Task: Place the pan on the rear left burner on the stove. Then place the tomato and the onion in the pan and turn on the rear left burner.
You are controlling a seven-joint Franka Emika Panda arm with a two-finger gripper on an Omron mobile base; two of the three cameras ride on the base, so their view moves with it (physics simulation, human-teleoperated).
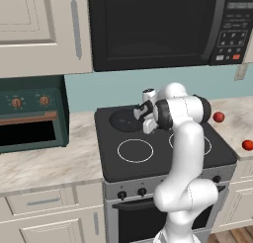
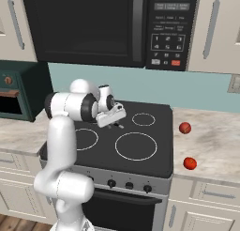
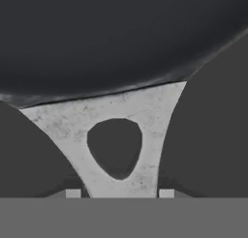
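1. Black and round, the small shallow frying pan (image 1: 124, 119) sits in the left base view at the rear left of the flat black glass stove (image 1: 163, 160), over the rear left burner, whose ring it hides. The gripper (image 1: 142, 113) hangs at the pan's handle end. So the first step looks done or nearly so.
2. In the right base view, two red round items, one (image 2: 185, 127) farther back and one (image 2: 190, 163) nearer the front, lie on the marble table (image 2: 213, 145) right of the stove, well apart from the pan. Which is the tomato and which the onion I cannot tell; both remain to be moved, and the burner to be turned on.
3. In the hand view, the silver forked handle neck (image 3: 116, 121) lies between the two fingers; whether they grasp it or have let go I cannot tell.
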